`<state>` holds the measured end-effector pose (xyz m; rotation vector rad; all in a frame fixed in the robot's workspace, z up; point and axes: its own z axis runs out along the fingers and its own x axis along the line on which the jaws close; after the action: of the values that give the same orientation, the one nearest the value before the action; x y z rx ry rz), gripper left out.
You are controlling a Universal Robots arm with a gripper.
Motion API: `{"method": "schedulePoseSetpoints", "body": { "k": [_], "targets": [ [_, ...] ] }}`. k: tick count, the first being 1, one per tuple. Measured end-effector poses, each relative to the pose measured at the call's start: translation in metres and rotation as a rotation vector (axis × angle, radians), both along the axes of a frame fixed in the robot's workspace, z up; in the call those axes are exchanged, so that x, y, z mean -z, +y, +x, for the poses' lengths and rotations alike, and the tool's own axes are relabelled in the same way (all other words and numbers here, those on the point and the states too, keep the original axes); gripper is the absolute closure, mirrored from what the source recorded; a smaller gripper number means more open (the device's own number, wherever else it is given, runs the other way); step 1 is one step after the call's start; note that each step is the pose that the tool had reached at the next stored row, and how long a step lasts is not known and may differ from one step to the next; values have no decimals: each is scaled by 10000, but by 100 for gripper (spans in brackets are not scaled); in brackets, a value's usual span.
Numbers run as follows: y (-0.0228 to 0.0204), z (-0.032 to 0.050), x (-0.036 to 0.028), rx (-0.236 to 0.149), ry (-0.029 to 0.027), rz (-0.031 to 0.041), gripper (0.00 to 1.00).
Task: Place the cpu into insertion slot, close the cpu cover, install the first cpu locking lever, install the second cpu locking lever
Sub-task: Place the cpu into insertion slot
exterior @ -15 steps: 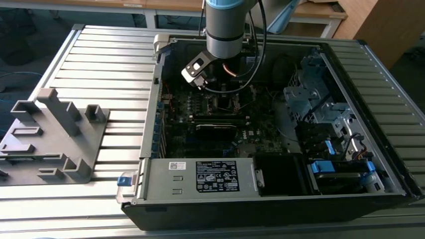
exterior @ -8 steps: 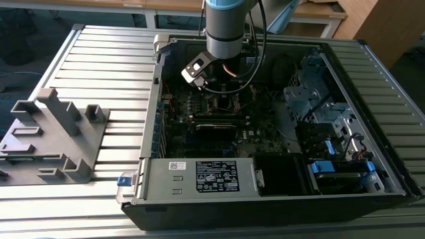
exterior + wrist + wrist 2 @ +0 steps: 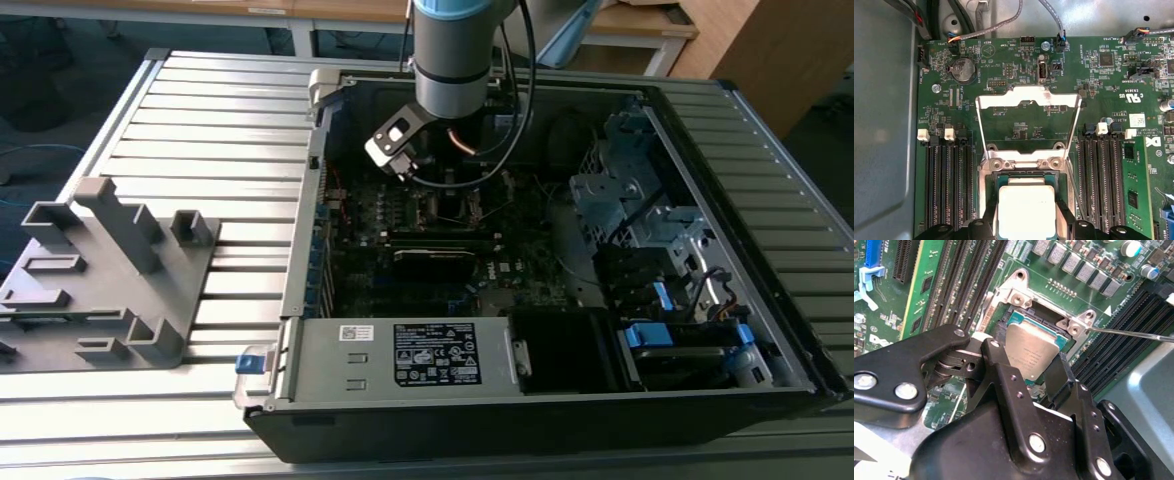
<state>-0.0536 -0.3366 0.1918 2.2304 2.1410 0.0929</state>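
My gripper (image 3: 445, 185) reaches down into the open computer case over the green motherboard (image 3: 1004, 75). In both wrist views its black fingers (image 3: 999, 370) are shut on the cpu (image 3: 1031, 352), a small square chip with a dull metallic top (image 3: 1026, 210). The cpu hangs slightly tilted, right over the insertion slot (image 3: 1015, 322), whose metal rim (image 3: 1024, 175) shows just beyond the chip. The cpu cover (image 3: 1026, 97) stands swung open behind the slot, a silvery frame with a window. A thin locking lever (image 3: 1134, 333) sticks out sideways from the slot.
Long black memory slots (image 3: 946, 185) flank the socket on both sides (image 3: 1101, 175). Cables (image 3: 1004, 25) lie at the board's far edge. The case walls (image 3: 300, 250), drive bays (image 3: 641, 210) and power supply (image 3: 400, 360) ring the board. A grey fixture (image 3: 107, 270) stands on the table.
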Motion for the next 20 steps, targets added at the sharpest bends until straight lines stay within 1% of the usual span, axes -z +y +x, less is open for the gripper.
{"method": "schedulePoseSetpoints", "body": {
  "k": [11,13,14,15,18,20],
  "targets": [
    [0,2,16,-1,-4,0,46],
    [3,3,21,0,-10,14,45],
    [2,3,21,-1,-9,9,39],
    [1,3,20,-1,-7,6,39],
    [0,2,10,-1,-2,-1,39],
    [0,2,-22,-1,-2,0,39]
  ]
}}
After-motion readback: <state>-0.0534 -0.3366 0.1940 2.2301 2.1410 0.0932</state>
